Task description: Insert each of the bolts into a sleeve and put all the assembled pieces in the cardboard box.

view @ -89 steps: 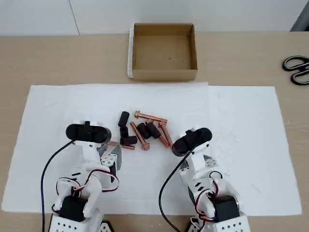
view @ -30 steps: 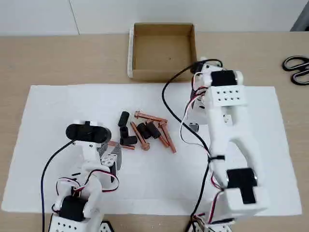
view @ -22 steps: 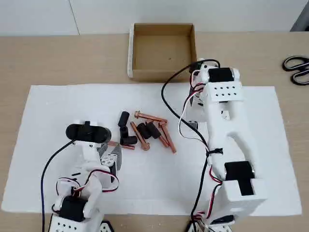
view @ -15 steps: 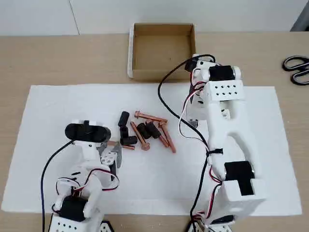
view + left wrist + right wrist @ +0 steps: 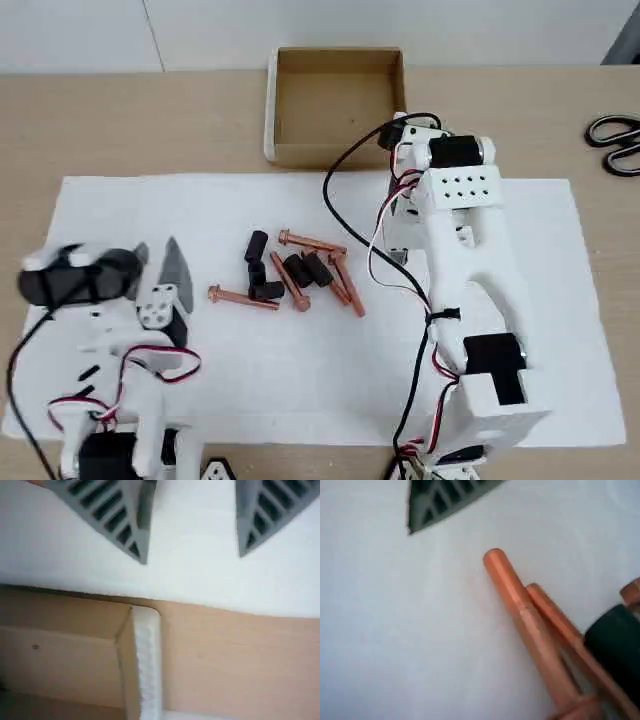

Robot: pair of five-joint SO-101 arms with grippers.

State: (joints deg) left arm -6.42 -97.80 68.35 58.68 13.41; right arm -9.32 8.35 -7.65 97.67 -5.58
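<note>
The left gripper (image 5: pixel 192 557) stood open, its two grey ribbed jaws spread well apart over the left part of a sheet of white paper (image 5: pixel 100 220). The right gripper (image 5: pixel 398 257) hung beneath its outstretched white arm (image 5: pixel 455 200), just beside the heap. We could not tell whether it was open or closed.

The copper-coloured metal bolts (image 5: pixel 312 243) and short black cylindrical sleeves (image 5: pixel 258 245) lay crossed and touching at the paper's middle. One bolt (image 5: pixel 243 297) lay a little apart, nearest the left gripper. As far as we could see, none sat in a sleeve.

Past the paper's far edge stood the square brown cardboard box (image 5: pixel 336 155). Black-handled scissors (image 5: pixel 615 140) lay at the right edge of the pale wooden table (image 5: pixel 120 120).

We judged that closing on one bolt could pinch a neighbour, or roll and scatter the round pieces, because they lay so close together. We could read no label or writing.
</note>
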